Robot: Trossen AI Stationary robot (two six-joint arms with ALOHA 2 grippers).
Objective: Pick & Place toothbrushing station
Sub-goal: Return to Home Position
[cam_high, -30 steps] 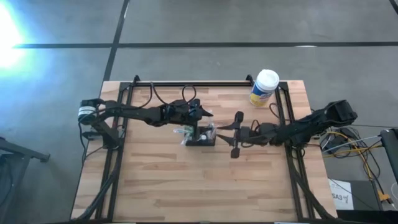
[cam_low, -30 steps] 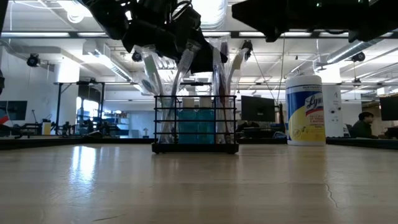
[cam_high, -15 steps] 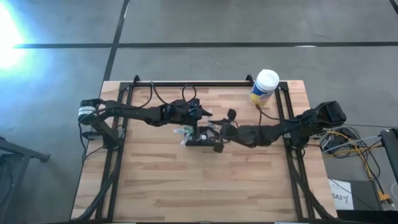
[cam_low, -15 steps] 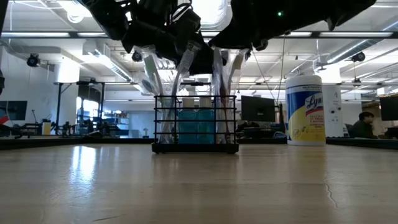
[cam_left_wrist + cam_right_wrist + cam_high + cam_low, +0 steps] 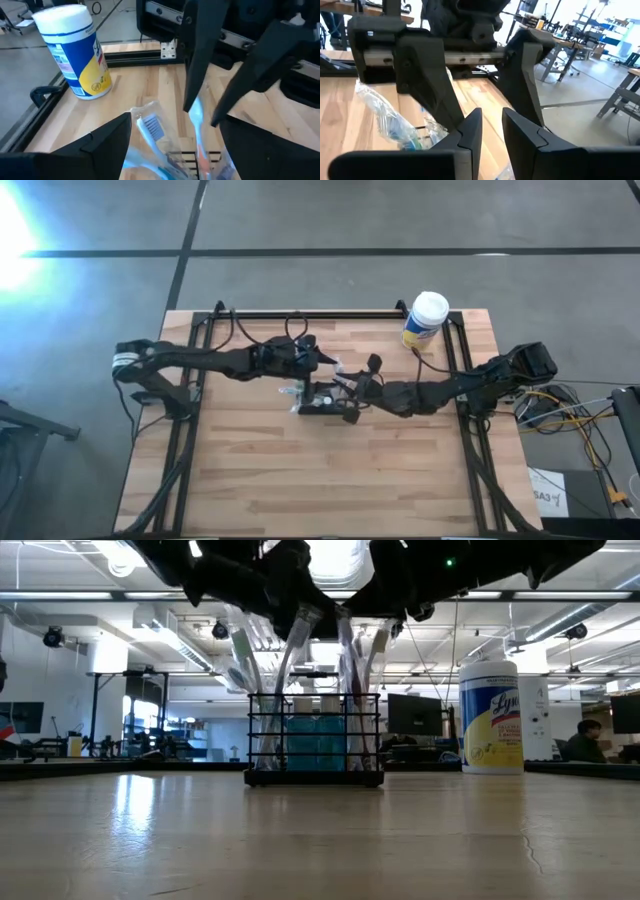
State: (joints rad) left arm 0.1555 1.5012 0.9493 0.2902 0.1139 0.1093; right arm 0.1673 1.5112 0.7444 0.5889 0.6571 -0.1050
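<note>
Toothbrushing station [image 5: 315,745] upright mid-desk [image 5: 300,480], open top up, long axis left-right, toothbrushes [image 5: 285,665] standing inside. Left gripper [image 5: 323,361] spread wide just above. Right gripper [image 5: 351,392] over toothbrushes; grip cannot be told.

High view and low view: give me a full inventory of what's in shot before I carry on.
Table: one, light wood, under everything.
Mesh organiser: one, black, table centre.
Toothbrushes: several, wrapped, count unclear, standing in the organiser.
Canister: one, yellow with white lid, top-right corner of the table in the high view.
Person: one, in the room behind, low view's right edge.
Left gripper: one, dark, open, over the organiser.
Right gripper: one, dark, at the toothbrushes.
</note>
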